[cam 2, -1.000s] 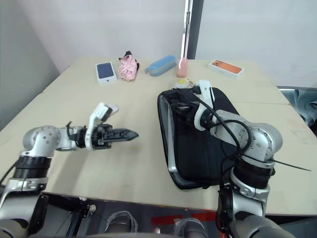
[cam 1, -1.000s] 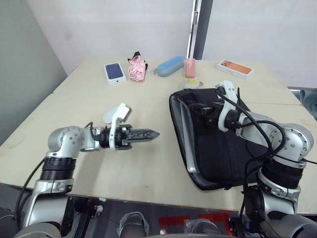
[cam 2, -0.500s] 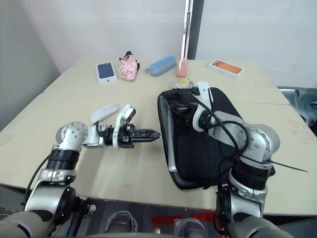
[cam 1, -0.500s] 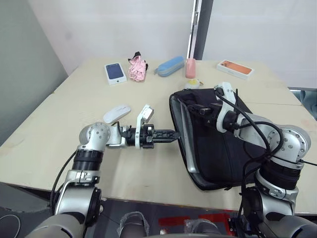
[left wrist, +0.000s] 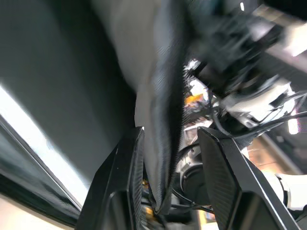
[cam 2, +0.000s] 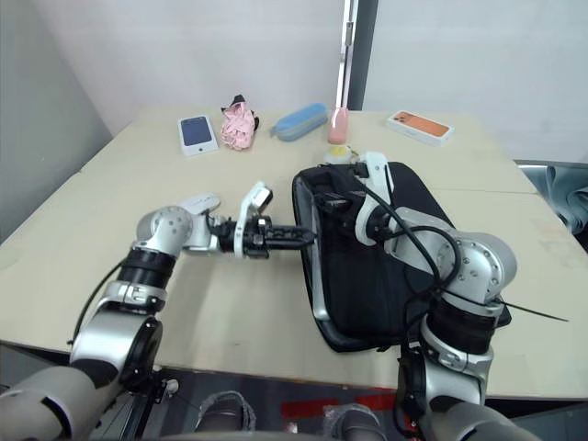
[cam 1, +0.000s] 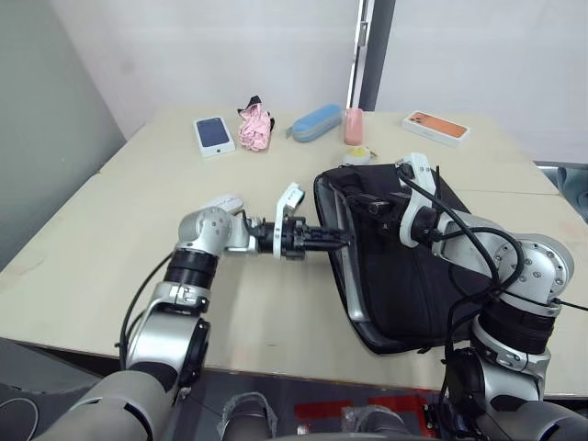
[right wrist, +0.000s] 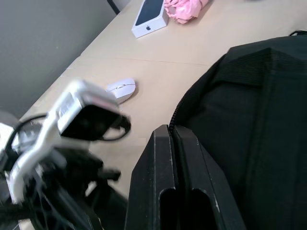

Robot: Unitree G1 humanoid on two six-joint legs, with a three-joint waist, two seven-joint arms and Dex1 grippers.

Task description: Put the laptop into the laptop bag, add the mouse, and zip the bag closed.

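The black laptop bag [cam 1: 423, 276] lies flat on the right half of the table, its left side unzipped. A silver strip of the laptop [cam 1: 344, 262] shows inside that opening. The white mouse [cam 1: 223, 200] rests on the table left of the bag, behind my left forearm. My left gripper [cam 1: 344, 237] reaches sideways to the bag's open rim. In the left wrist view its fingers [left wrist: 125, 191] stand open with the black rim [left wrist: 165, 120] between them. My right gripper [cam 1: 369, 199] is shut at the bag's far left corner, its fingers [right wrist: 165, 158] pressed together beside the zip edge.
Along the far edge lie a boxed blue phone [cam 1: 213, 135], a pink cloth [cam 1: 255, 127], a blue pouch [cam 1: 313, 121], a pink bottle [cam 1: 353, 126] and an orange phone box [cam 1: 435, 128]. A white-and-yellow blob [cam 1: 358, 156] sits just behind the bag.
My left arm has swung right across the table, bringing its gripper from the left middle to the bag's open rim. The mouse is still partly hidden. The right arm has barely moved.
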